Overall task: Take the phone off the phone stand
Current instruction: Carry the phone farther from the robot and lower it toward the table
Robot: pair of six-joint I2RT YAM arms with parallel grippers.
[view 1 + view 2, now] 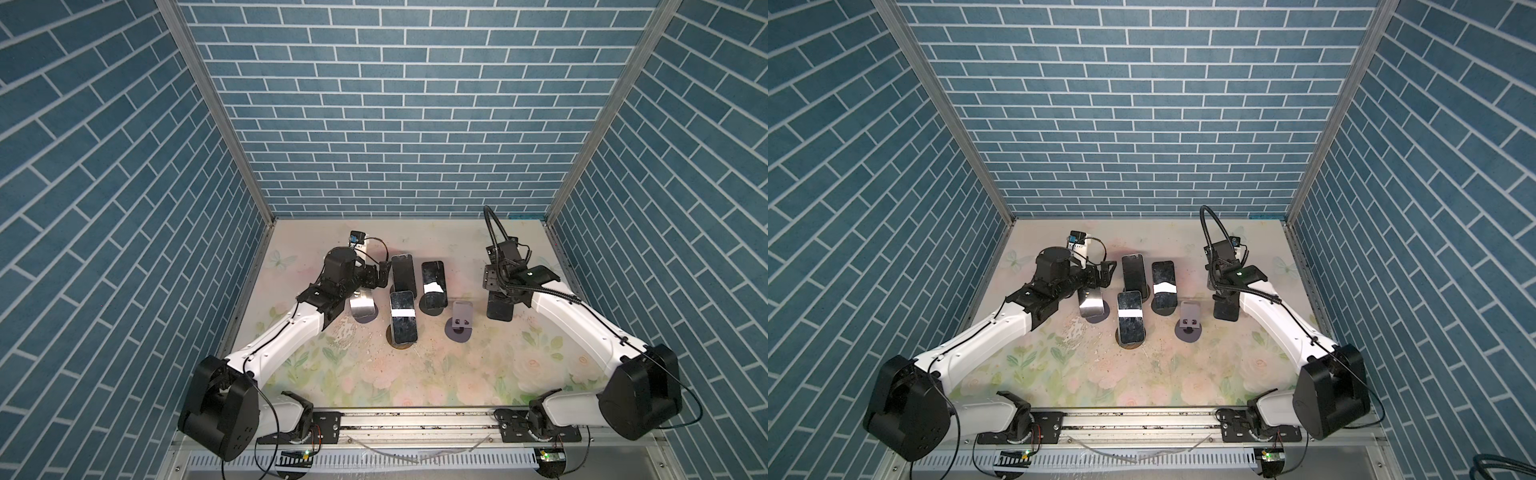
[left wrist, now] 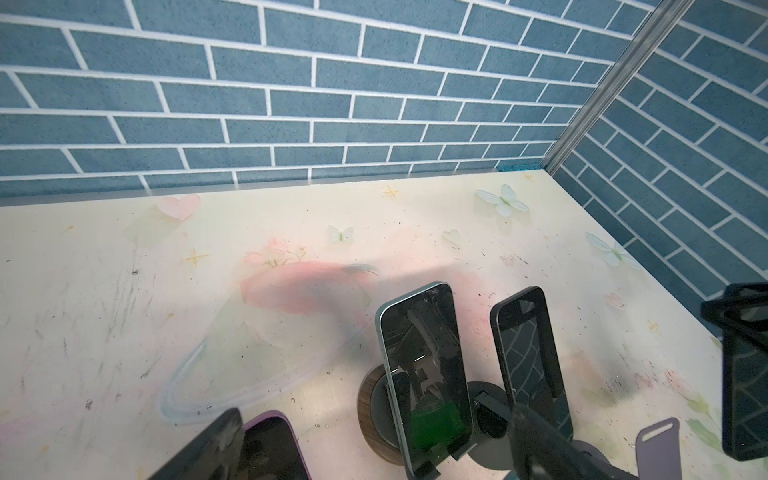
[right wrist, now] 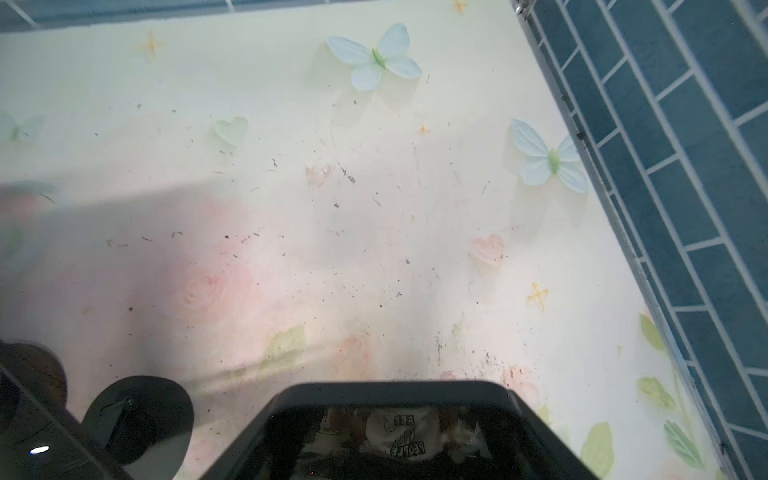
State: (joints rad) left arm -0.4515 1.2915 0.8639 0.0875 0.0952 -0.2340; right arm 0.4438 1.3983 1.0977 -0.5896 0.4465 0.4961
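My right gripper [image 1: 500,296] [image 1: 1225,296] is shut on the upper end of a black phone [image 1: 500,309] [image 1: 1226,311] [image 3: 399,436], which hangs upright right of an empty grey-purple phone stand [image 1: 460,320] [image 1: 1190,321]. I cannot tell whether its lower end touches the table. In the left wrist view this phone [image 2: 744,395] shows at the edge. My left gripper [image 1: 380,276] [image 1: 1105,274] [image 2: 374,457] is open and holds nothing. It hovers over a purple-edged phone [image 1: 362,306] [image 2: 270,446], beside a phone [image 1: 403,274] [image 2: 428,374] on a wooden-based stand.
Two more phones with white reflections lean on stands mid-table [image 1: 434,284] [image 1: 402,318]. A round dark stand base [image 3: 141,415] lies beside the held phone. Blue brick walls [image 1: 395,124] close in the back and both sides. The floral table [image 1: 415,374] runs to the front rail.
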